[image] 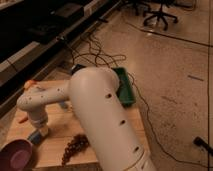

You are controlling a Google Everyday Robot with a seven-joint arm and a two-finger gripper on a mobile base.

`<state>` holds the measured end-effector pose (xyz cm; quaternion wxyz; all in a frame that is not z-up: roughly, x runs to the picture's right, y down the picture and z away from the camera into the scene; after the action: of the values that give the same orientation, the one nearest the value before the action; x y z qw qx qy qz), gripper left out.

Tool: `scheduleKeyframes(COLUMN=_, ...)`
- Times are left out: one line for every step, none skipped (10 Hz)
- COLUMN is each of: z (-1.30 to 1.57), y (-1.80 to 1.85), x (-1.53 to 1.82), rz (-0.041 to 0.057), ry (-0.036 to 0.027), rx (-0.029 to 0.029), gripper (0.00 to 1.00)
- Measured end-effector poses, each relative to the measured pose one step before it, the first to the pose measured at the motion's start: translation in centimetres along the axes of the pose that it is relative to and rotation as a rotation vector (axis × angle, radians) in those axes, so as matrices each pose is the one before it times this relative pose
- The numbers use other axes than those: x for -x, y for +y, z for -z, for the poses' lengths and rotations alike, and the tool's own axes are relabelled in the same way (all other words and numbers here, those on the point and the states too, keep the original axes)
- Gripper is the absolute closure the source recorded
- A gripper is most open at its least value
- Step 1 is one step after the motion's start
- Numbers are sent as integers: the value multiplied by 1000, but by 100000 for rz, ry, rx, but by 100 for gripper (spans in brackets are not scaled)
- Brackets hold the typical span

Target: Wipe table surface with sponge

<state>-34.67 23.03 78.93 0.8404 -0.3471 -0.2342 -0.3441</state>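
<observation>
The gripper (39, 129) is sitting low over the table (52, 145), near-left, jaws seemingly clamping the sponge (34, 136) directly beneath.

Your gripper (40, 131) is at the counter's (57, 127) left, on the sponge (34, 136) I think; bowl (17, 155) in front, grapes (75, 145) to its right.
</observation>
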Motion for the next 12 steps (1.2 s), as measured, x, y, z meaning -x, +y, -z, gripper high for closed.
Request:
scheduleKeyframes(z=158, y=1192, x=-159, rz=-1734, ry=-148, rx=-358, gripper=100)
scheduleKeyframes(z=132, y=1330, x=-151, rz=-2085, ry=-189, rx=-323, gripper=100)
scheduleKeyframes(z=178, y=1282, x=-607, rz=-3094, ry=-785, rx=-564, gripper=100)
scheduleKeyframes(z=-24, y=1023, x=-478, rz=-2297, ry=-909, rx=-132, gripper=100)
scheduleKeyframes(z=-85, y=862, x=-714, rz=-2909, ry=-905, rx=-270, gripper=100)
scheduleKeyframes(z=-262, y=705, x=-515, rz=-3332, ry=-1096, rx=-436, gripper=100)
scheduleKeyframes(z=4, y=661, x=-562, rz=-2763, ry=-918, rx=-801, gripper=100)
scheduleKeyframes(z=460, y=866, x=-1399, rz=-3994, ry=-398, rx=-1878, gripper=100)
scheduleKeyframes(z=842, y=425, x=-1577, rz=-3199, ry=74, rx=-1971, gripper=100)
scheduleKeyframes(z=681, y=49, x=-1042, rz=-2548, ry=-77, rx=-1523, gripper=100)
scheduleKeyframes(z=508, y=-31, x=-770, rz=-1837, ry=199, rx=-892, gripper=100)
scheduleKeyframes(z=259, y=-63, x=-570, rz=-1692, ry=303, rx=-350, gripper=100)
